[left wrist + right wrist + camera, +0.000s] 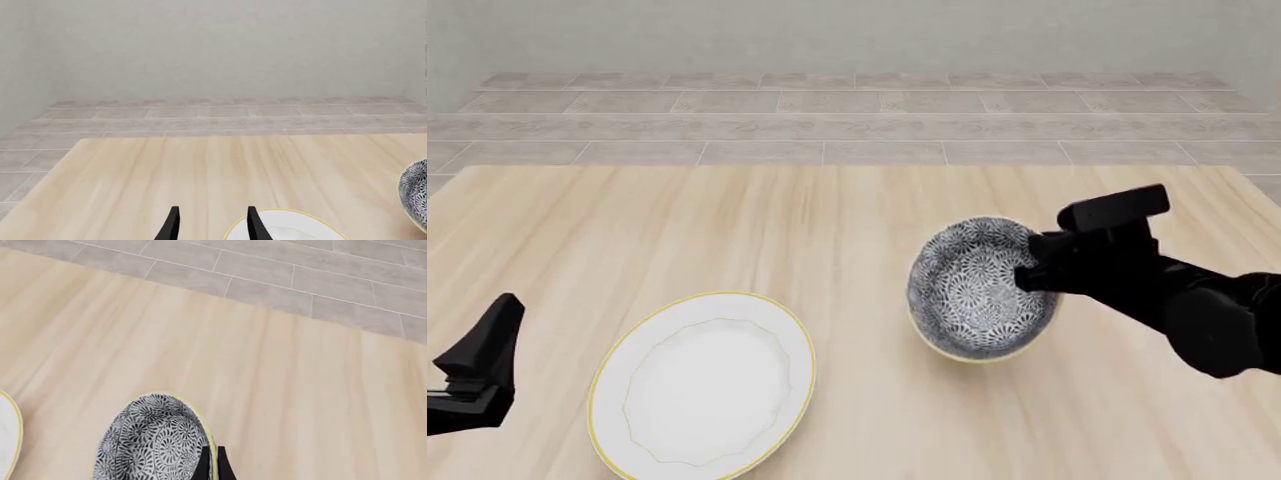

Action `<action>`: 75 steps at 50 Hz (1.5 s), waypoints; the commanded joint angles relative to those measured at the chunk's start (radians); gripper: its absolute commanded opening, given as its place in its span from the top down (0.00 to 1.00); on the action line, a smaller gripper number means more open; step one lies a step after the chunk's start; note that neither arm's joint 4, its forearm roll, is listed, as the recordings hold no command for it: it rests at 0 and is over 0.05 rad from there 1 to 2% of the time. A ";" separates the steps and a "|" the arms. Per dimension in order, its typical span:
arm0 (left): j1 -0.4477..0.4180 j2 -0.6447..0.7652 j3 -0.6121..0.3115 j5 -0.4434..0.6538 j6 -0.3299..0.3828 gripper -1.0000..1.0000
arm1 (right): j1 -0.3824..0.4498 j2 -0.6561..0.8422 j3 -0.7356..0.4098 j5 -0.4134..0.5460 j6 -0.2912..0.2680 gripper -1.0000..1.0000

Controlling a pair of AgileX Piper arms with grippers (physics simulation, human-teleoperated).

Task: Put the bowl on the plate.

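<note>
Left claw sits nearest the camera at the front left table edge, fingers apart, holding nothing; in its wrist view the two fingertips stand parted with bare wood between them and the plate just beside one tip.

Your right claw is pinched tight on the right side of the bowl's rim, one finger inside, one outside, by the look of the right wrist view. The bowl is tilted, its mouth turned toward the camera and left, so judging by the front view it is lifted or tipped off the table, right of centre. The plate lies flat at front left, well apart from the bowl.

Risks, as I judge them: a rim pinch on one side only, so the bowl may swing or slip out if you move fast. Set down tilted, it may land on its edge and roll, or shove the plate. The plate lies close to the front table edge, so a push toward you could send it off. Your idle left claw is near the plate's left side; keep it still.

Room: open wood between bowl and plate, nothing in the way. Far half of the table is open too.
</note>
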 commanded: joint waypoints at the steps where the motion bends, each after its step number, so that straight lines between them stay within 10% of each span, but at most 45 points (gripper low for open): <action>1: 0.000 0.000 0.000 0.002 -0.002 0.00 | 0.007 0.000 -0.044 0.051 0.036 1.00; 28: -0.001 0.023 0.000 -0.015 -0.005 0.00 | 0.076 0.048 -0.162 0.181 0.186 1.00; 75: 0.000 0.059 0.000 -0.055 -0.007 0.00 | 0.187 0.039 -0.295 0.319 0.263 1.00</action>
